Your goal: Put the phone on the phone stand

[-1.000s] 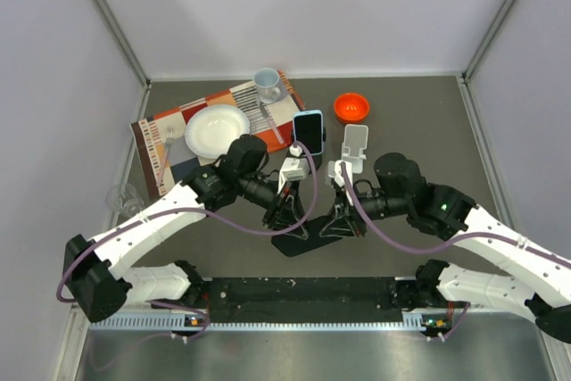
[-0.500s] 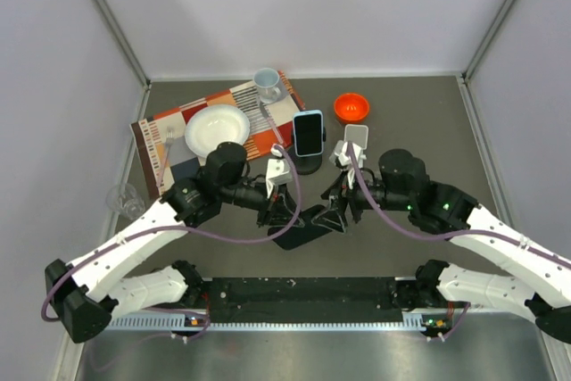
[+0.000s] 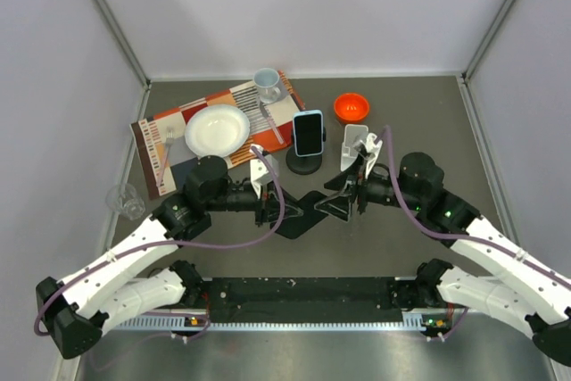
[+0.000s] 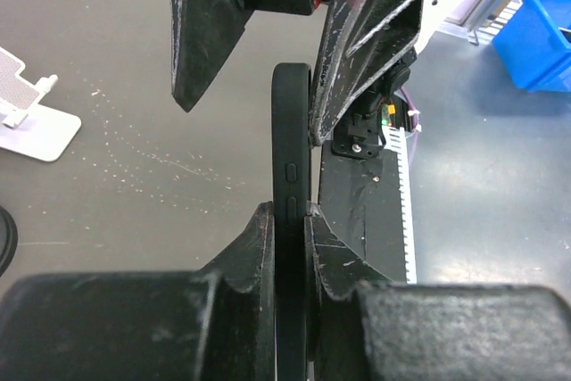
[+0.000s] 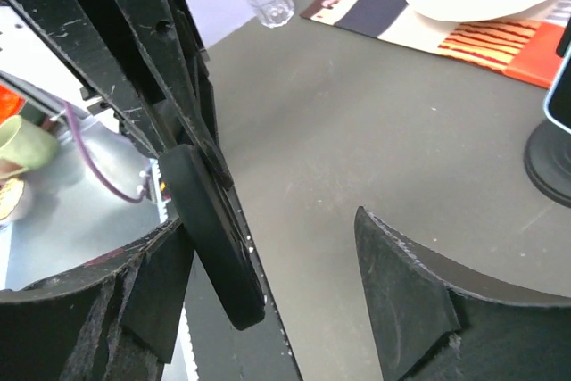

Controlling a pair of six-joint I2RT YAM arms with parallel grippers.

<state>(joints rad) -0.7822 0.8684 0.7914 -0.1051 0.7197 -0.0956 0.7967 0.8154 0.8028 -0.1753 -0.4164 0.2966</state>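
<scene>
In the left wrist view a black phone (image 4: pixel 291 185) stands edge-on, and my left gripper (image 4: pixel 287 216) is shut on its sides. From above, the phone (image 3: pixel 299 218) hangs between the two arms, high over the dark table, with the left gripper (image 3: pixel 268 206) at its left end. My right gripper (image 3: pixel 344 204) is open around the phone's other end. In the right wrist view the phone (image 5: pixel 214 238) lies close to one finger of the right gripper (image 5: pixel 272 229), and the other finger stands well apart. The white phone stand (image 3: pixel 355 144) is behind the right gripper with nothing on it.
A blue phone (image 3: pixel 309 132) rests on a round black stand (image 3: pixel 303 166) beside the white one. Behind it lie an orange bowl (image 3: pixel 351 107) and a striped placemat (image 3: pixel 169 131) with a white plate (image 3: pixel 216 128), cup (image 3: pixel 267 83) and fork. A clear glass (image 3: pixel 125 198) stands at far left.
My right gripper has opened and let go of the phone, while the left gripper has shut on it. Both grippers have moved slightly up and toward the back of the table, the phone going with the left.
</scene>
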